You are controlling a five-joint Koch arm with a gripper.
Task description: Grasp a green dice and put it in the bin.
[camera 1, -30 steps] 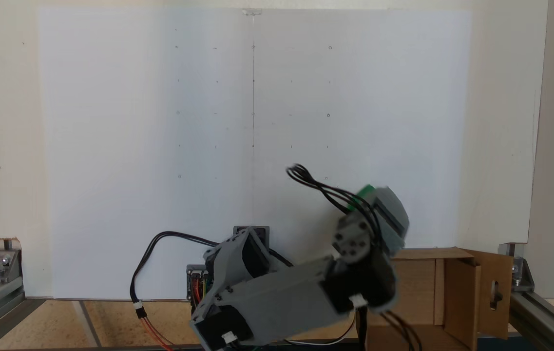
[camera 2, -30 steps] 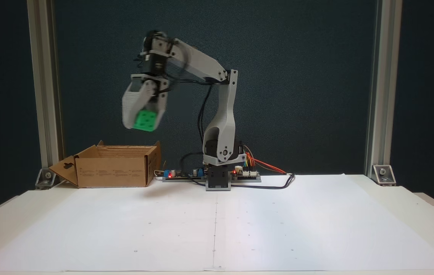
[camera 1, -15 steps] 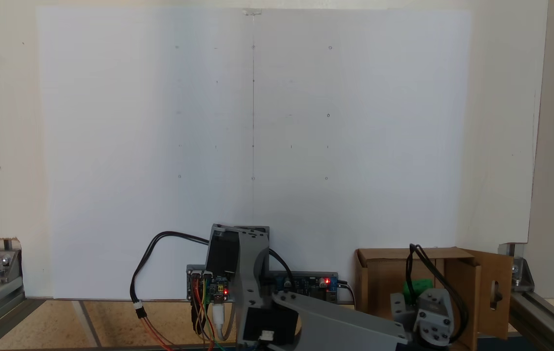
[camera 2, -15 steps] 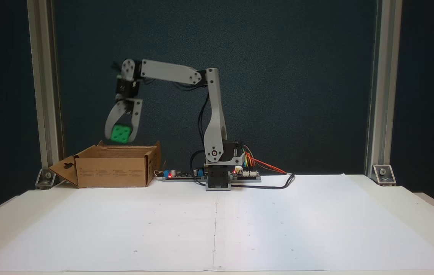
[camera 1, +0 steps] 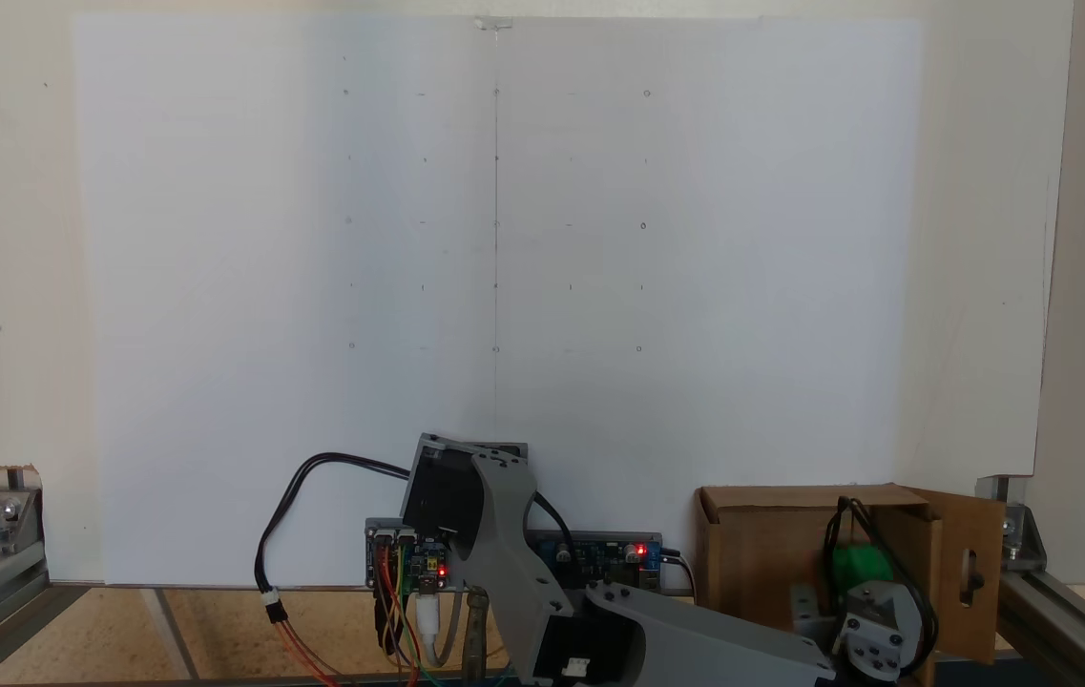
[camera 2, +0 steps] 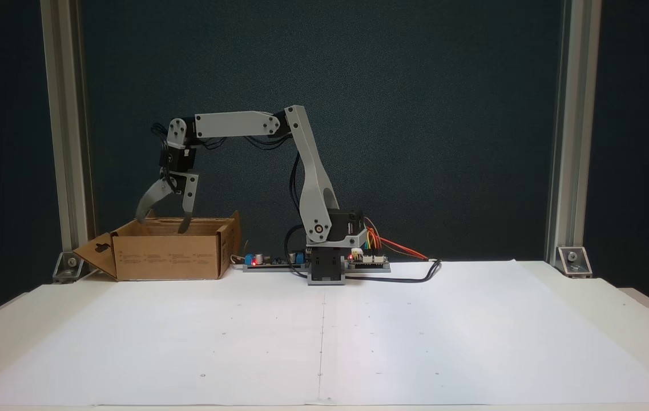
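- White paper sheet point(camera 2: 324, 337) covers the near table; my base and black cable rest on it.
- My base point(camera 2: 327, 268) stands at the far middle, wires beside it.
- My gripper point(camera 2: 161, 224) hangs at the far left over the bin point(camera 2: 167, 257), jaws spread apart, tips dipping past the rim.
- The green dice point(camera 1: 862, 565) shows from above, inside the bin point(camera 1: 761, 553), beneath my wrist.
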